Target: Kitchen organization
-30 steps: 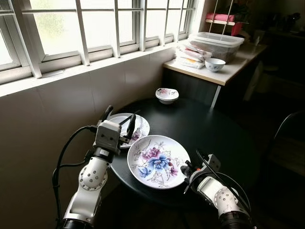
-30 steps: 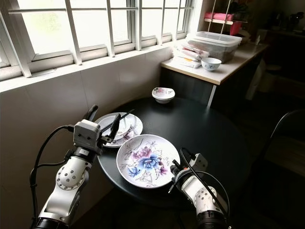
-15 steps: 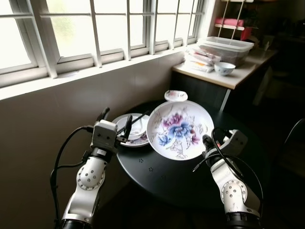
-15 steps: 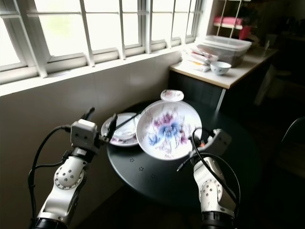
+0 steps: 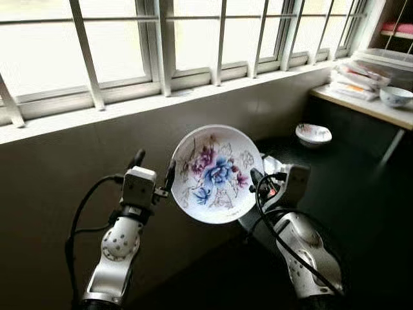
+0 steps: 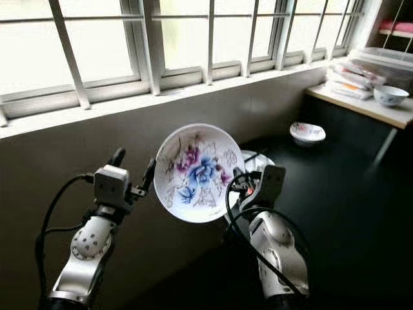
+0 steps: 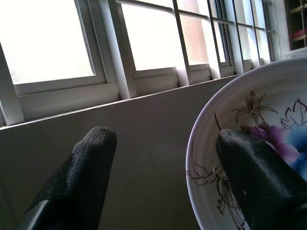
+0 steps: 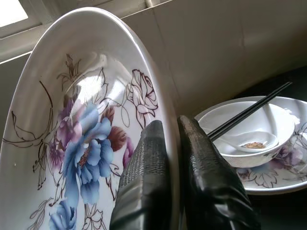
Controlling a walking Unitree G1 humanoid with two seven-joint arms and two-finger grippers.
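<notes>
A large white plate point(image 5: 216, 173) painted with blue and purple flowers hangs in the air in front of me, tipped up so its face is toward the camera. My right gripper point(image 5: 253, 175) is shut on its right rim; in the right wrist view the two fingers point(image 8: 148, 177) pinch the rim of the plate point(image 8: 81, 124). My left gripper point(image 5: 155, 173) is open just left of the plate, one finger point(image 7: 249, 177) close to the plate's edge point(image 7: 249, 120), the other finger point(image 7: 84, 163) well apart.
Behind the plate, a smaller floral plate point(image 8: 283, 172) holds a bowl with a spoon and black chopsticks point(image 8: 249, 112). A small floral bowl point(image 5: 313, 134) sits on the black round table point(image 5: 348, 174). A counter point(image 5: 368, 106) with a bowl point(image 5: 395, 96) stands at right; window and wall are ahead.
My right gripper has lifted the large plate off the table and tipped it upright. The camera has swung toward the window wall. The left gripper stays open beside it.
</notes>
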